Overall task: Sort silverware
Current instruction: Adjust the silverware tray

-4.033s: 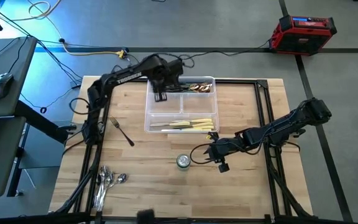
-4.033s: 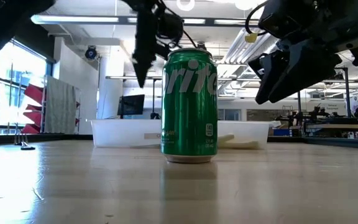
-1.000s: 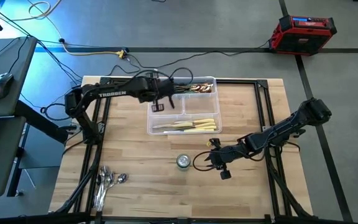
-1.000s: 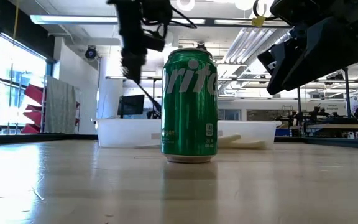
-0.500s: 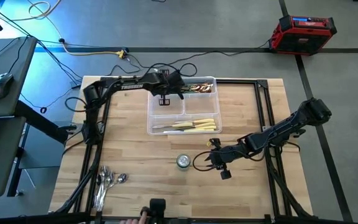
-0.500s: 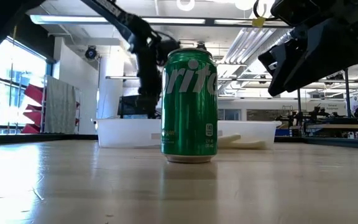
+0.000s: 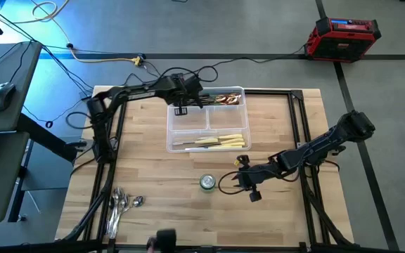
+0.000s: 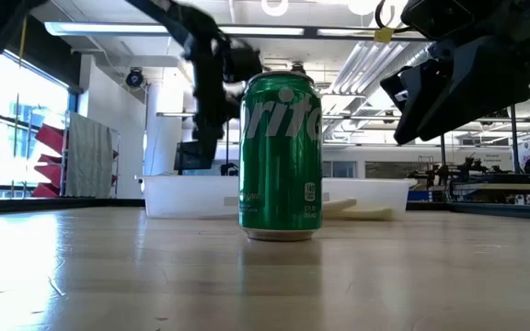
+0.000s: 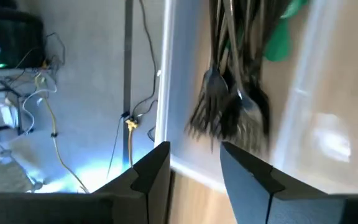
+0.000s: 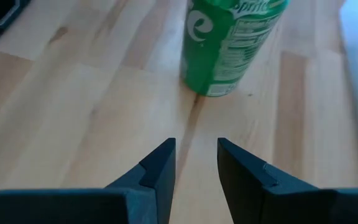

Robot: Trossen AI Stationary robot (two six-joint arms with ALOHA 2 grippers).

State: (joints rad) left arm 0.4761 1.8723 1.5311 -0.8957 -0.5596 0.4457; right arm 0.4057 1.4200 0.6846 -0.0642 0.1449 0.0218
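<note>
The silverware lies in three places. Dark forks (image 7: 220,98) fill the far compartment of the clear tray (image 7: 239,118), and their tines (image 9: 229,115) show beside a green handle (image 9: 284,31) in the left wrist view. Cream-handled knives (image 7: 213,141) lie in the tray's near compartment. Shiny spoons (image 7: 121,203) rest on the table's near left part. My left gripper (image 7: 181,109) (image 9: 194,168) hovers open over the tray's far left corner and holds nothing. My right gripper (image 7: 232,180) (image 10: 196,155) is open, low over the table, just right of a green can (image 10: 229,43).
The green can (image 7: 207,183) (image 8: 281,156) stands upright on the wood between the tray and the near edge. Black frame rails (image 7: 297,126) run along the table's sides. Bare wood lies left of the tray and right of the right arm.
My left gripper has come down a little above the tray's left end, and its arm has swung. A thin dark utensil that hung slanting below it one second ago no longer shows under it. The right arm has kept still.
</note>
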